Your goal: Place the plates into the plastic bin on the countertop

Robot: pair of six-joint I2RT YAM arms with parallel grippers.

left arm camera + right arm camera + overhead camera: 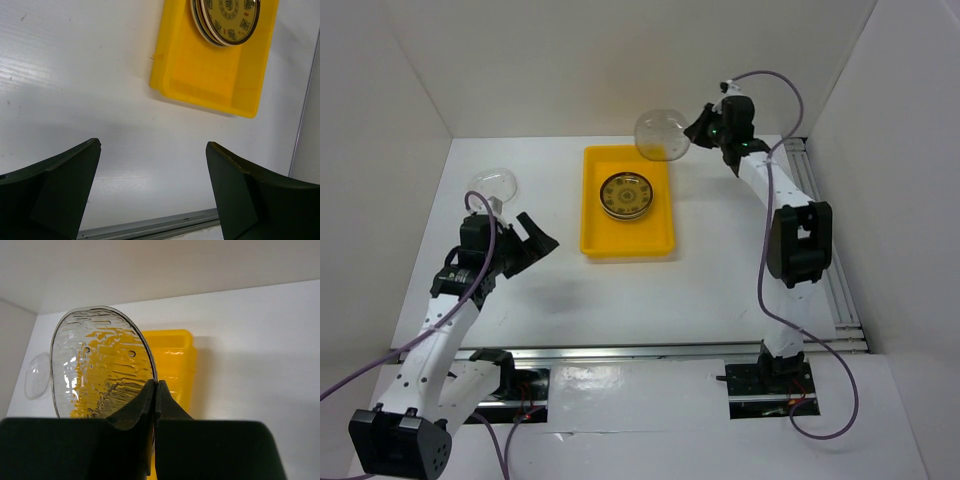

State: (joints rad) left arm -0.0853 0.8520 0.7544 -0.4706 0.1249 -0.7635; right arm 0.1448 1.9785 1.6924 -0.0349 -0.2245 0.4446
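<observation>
A clear plate (100,365) was pinched upright by its rim between the closed right fingers (135,410), held in the air over the far right corner of the yellow bin (630,245). Inside the bin, towards its far end, lay a small stack topped by a gold plate (626,194). The bin sat mid-worktop (670,300). A second clear plate (495,183) lay on the worktop to the left, well apart from the bin. Near it, the left fingers (65,175) were spread wide, gripping nothing.

Left tool (153,144) gapes; right tool (155,386) clamps a clear plate (97,367).
</observation>
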